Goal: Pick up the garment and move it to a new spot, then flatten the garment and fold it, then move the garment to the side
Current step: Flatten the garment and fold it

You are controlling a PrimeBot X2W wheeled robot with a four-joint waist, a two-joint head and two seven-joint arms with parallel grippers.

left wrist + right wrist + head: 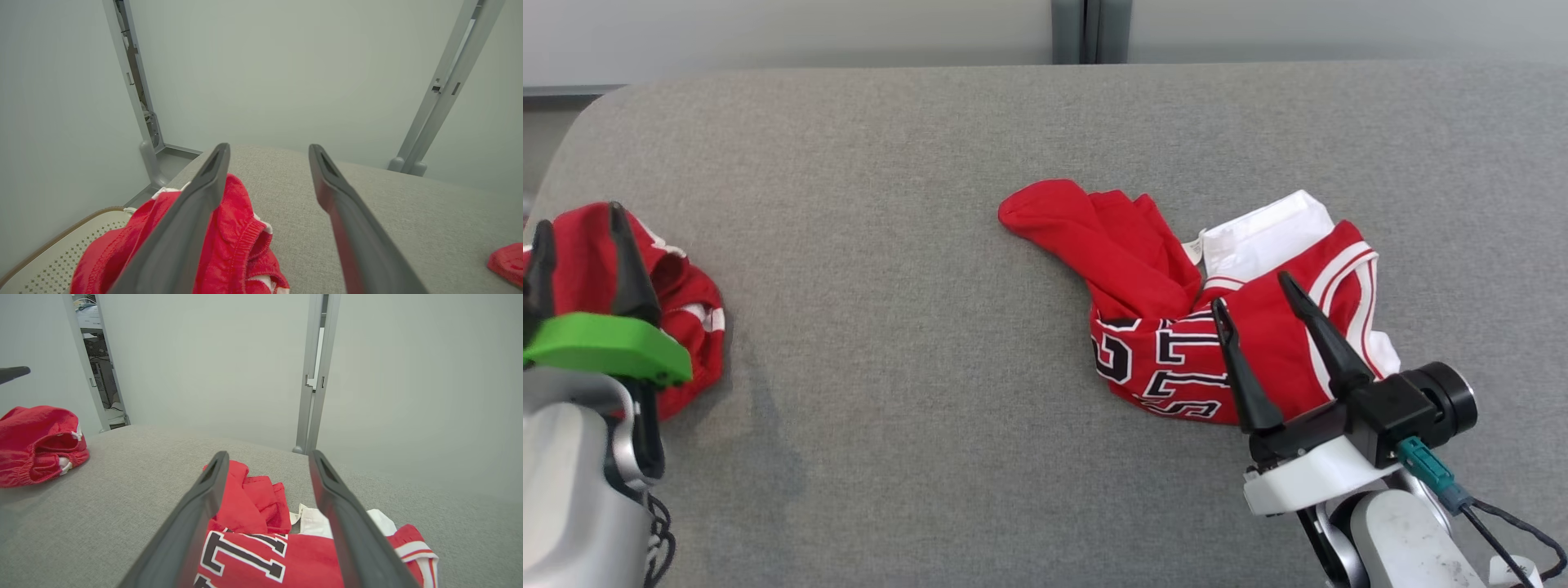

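Right of centre on the grey pad (915, 163), the crumpled red jersey (1123, 261) is found ungrasped, the right gripper (1251, 290) spread and empty; pickup, flattening, folding and side placement are judged outstanding.

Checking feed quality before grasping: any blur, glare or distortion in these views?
Head view: sharp, evenly lit, faint shadow beside the left end effector. Left wrist view: wide-angle lens tilts the wall posts; near fingers look soft. Right wrist view: jersey lettering crisp, no glare.

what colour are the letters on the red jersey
Black with white outlines, on the crumpled red jersey; clearest in the head view.
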